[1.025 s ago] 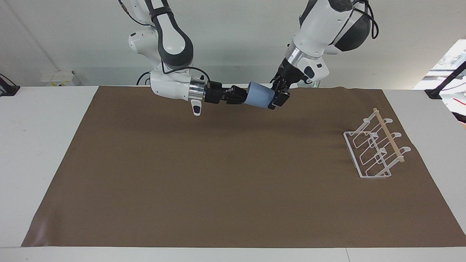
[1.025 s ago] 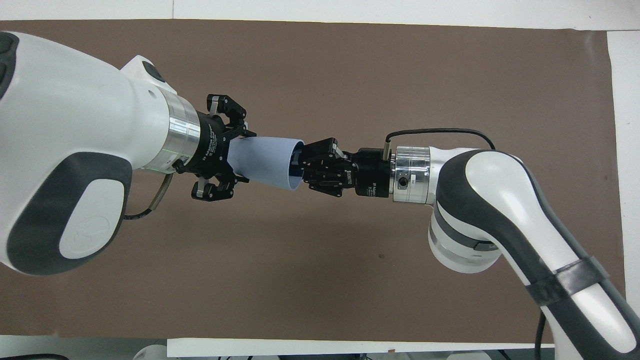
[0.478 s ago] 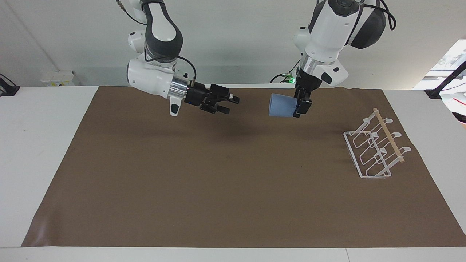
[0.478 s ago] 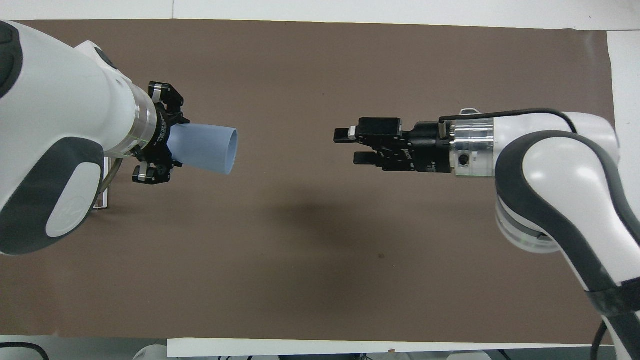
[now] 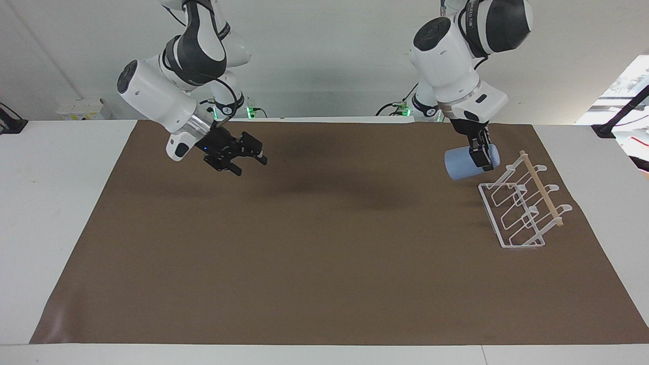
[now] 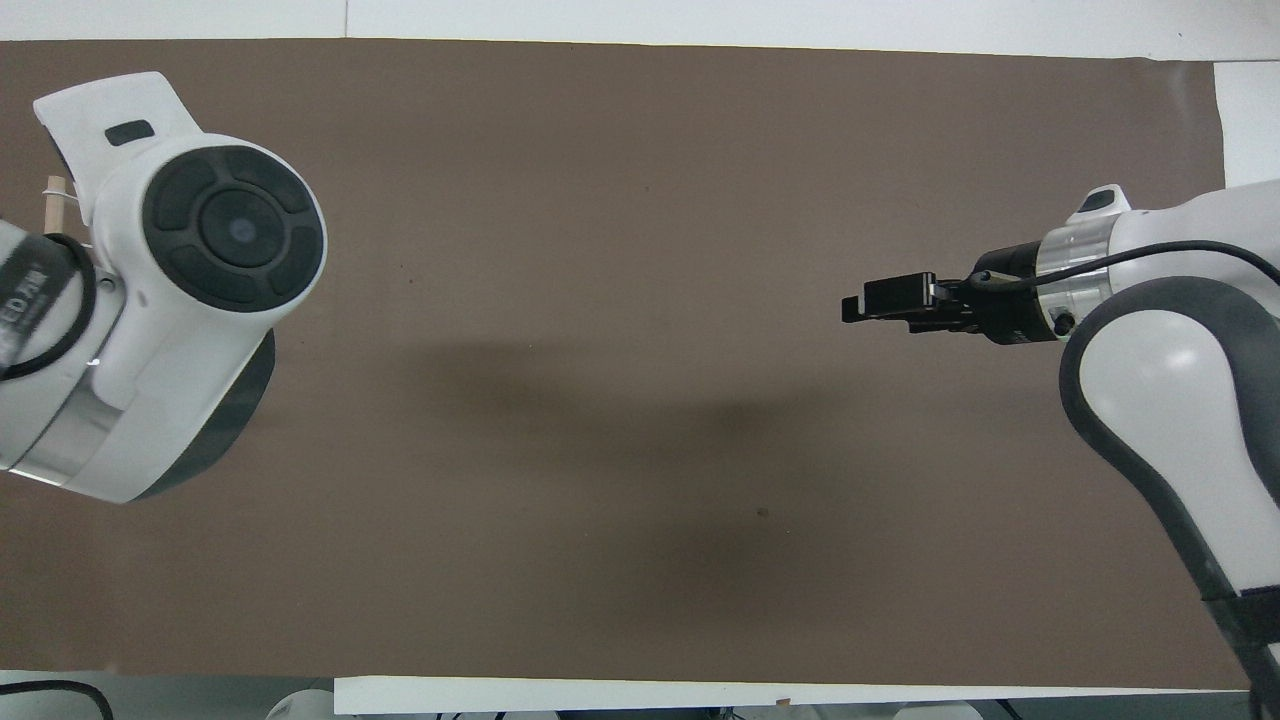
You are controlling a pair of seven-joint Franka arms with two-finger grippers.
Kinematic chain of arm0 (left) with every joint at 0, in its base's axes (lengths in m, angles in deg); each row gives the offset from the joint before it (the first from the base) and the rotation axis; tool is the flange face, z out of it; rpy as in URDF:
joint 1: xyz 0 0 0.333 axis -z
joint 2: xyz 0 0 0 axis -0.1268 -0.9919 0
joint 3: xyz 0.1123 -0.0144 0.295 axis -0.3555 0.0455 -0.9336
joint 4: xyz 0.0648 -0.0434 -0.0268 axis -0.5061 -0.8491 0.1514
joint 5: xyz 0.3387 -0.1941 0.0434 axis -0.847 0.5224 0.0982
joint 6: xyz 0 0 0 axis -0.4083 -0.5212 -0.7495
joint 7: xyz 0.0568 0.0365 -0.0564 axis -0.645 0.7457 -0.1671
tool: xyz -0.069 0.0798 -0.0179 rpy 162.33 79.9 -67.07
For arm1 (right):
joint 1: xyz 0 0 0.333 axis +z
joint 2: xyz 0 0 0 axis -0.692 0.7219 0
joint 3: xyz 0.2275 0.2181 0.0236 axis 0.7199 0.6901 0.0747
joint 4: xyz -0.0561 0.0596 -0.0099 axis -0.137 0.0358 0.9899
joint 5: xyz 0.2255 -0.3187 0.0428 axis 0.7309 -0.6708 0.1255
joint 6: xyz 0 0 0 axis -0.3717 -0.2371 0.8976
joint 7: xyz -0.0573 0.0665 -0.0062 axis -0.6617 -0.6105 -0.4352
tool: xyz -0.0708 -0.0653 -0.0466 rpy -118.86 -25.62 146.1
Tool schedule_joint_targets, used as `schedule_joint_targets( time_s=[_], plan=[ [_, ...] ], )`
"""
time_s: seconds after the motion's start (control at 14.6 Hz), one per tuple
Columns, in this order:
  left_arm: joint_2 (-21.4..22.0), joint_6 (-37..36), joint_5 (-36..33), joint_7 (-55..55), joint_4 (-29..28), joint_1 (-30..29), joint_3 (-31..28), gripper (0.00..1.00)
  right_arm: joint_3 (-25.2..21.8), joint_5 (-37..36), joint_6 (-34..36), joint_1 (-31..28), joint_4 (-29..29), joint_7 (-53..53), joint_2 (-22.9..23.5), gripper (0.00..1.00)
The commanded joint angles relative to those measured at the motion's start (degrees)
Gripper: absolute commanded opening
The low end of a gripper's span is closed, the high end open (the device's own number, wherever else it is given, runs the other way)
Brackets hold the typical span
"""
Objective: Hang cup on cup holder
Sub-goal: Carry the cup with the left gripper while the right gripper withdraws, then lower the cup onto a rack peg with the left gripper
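Observation:
The light-blue cup (image 5: pixel 460 165) lies on its side in the air, its wide mouth toward the right arm's end of the table. My left gripper (image 5: pixel 484 158) is shut on its narrower base end. It holds the cup over the mat, high up beside the white wire cup holder (image 5: pixel 522 210), without touching it. In the overhead view my left arm hides the cup and nearly all the holder; only the wooden rod's tip (image 6: pixel 55 198) shows. My right gripper (image 5: pixel 249 161) (image 6: pixel 858 306) is open and empty, raised over the mat.
A brown mat (image 5: pixel 324 253) covers most of the white table (image 5: pixel 56 203). The cup holder stands on the mat toward the left arm's end. Nothing else stands on the mat.
The right gripper let go of the cup and drew back toward its own end. The left gripper carried the cup from the middle to beside the cup holder.

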Motion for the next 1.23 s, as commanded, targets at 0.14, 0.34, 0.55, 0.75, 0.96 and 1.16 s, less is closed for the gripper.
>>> schedule_joint_targets(
  time_s=[0.14,0.34,0.55,0.75,0.96,1.16],
  plan=[
    [-4.86,-4.57,-20.21,0.55,-4.11,-4.54,-0.18,0.00,0.71,-19.96,5.56,-5.75,-3.94,0.64,-2.48,0.99],
    [-5.82,-3.61,-26.65,-0.33,-5.71,-6.93,-0.10,0.00,0.98,-30.94,14.26,-6.03,-13.52,0.73,-0.90,0.99],
    [-8.63,-1.94,-29.99,-3.30,-5.36,-7.28,-0.18,0.00,0.72,-33.00,24.45,-6.47,-24.15,0.64,1.11,0.99],
    [-11.97,-0.79,-32.80,-4.72,-4.66,-7.90,-0.10,0.00,0.89,-35.19,35.09,-6.21,-33.48,0.73,2.96,0.99],
    [-16.28,-0.79,-35.09,-8.75,-3.16,-8.08,-0.10,0.00,1.06,-35.91,33.98,-7.07,-33.33,0.29,3.85,0.99],
    [-18.66,-0.62,-35.10,-10.95,-1.58,-8.16,-0.01,0.00,0.98,-34.16,34.15,-6.82,-33.32,-0.06,4.02,0.99]
  ],
)
